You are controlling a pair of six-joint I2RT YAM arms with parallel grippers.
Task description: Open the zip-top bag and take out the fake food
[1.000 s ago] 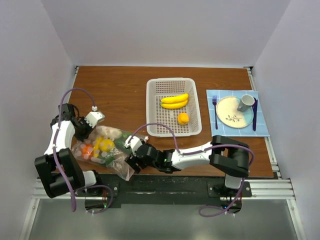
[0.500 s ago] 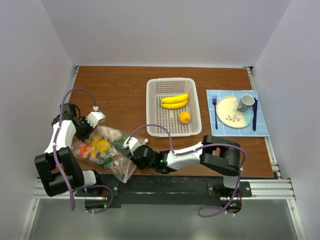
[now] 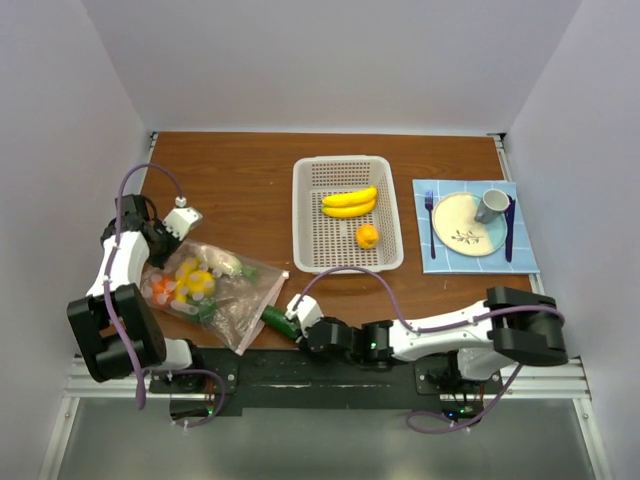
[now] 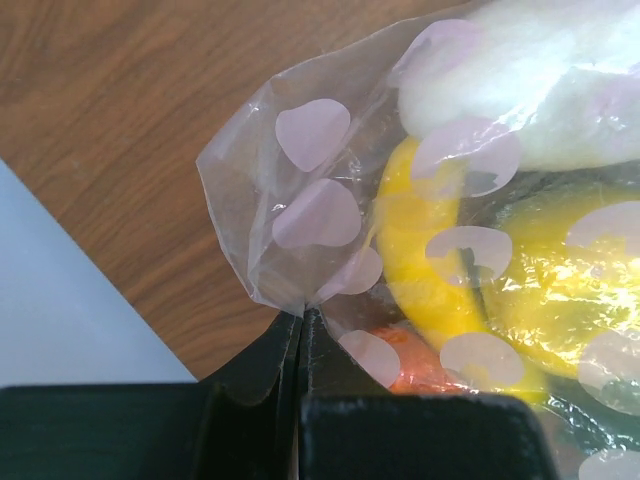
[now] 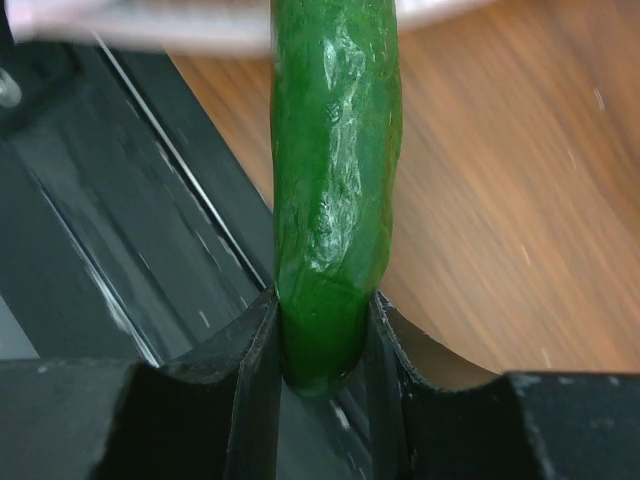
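The zip-top bag lies at the front left of the table, clear with pink dots, holding yellow, white, green and orange-red fake food. My left gripper is shut on the bag's far corner. The wrist view shows a yellow piece, a white one and an orange-red one inside. My right gripper is shut on the green cucumber, held just outside the bag's pink zip edge near the table's front edge. The cucumber also shows in the top view.
A white perforated basket holds two bananas and an orange fruit. At the right a blue mat bears a cream plate, a grey mug, a fork and a knife. The black rail runs along the front edge.
My right gripper has pulled back to the right and toward the front edge, drawing the cucumber out of the bag. The left gripper has moved only a little, still holding the bag.
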